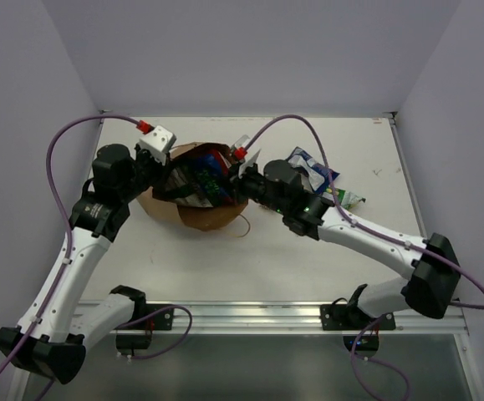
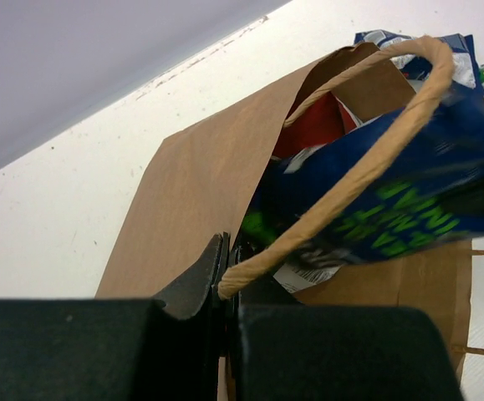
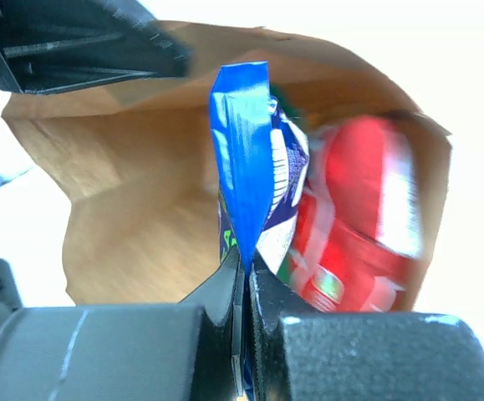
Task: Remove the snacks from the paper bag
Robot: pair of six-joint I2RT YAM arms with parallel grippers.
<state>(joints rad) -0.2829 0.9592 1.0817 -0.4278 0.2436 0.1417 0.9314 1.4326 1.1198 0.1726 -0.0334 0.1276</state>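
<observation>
Snacks (image 1: pixel 201 180) in bag (image 1: pixel 204 219), pkts (image 1: pixel 313 174) rt

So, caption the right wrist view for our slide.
Right gripper pinches a blue packet inside the open paper bag, a red bag beside it.

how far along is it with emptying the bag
About halfway. Done: a blue bag and a green pack lie on the table, right of the paper bag. In hand: the left tool is shut on a handle, and the right tool pinches a blue packet at the bag's mouth. Left: at least a red bag is inside.
</observation>
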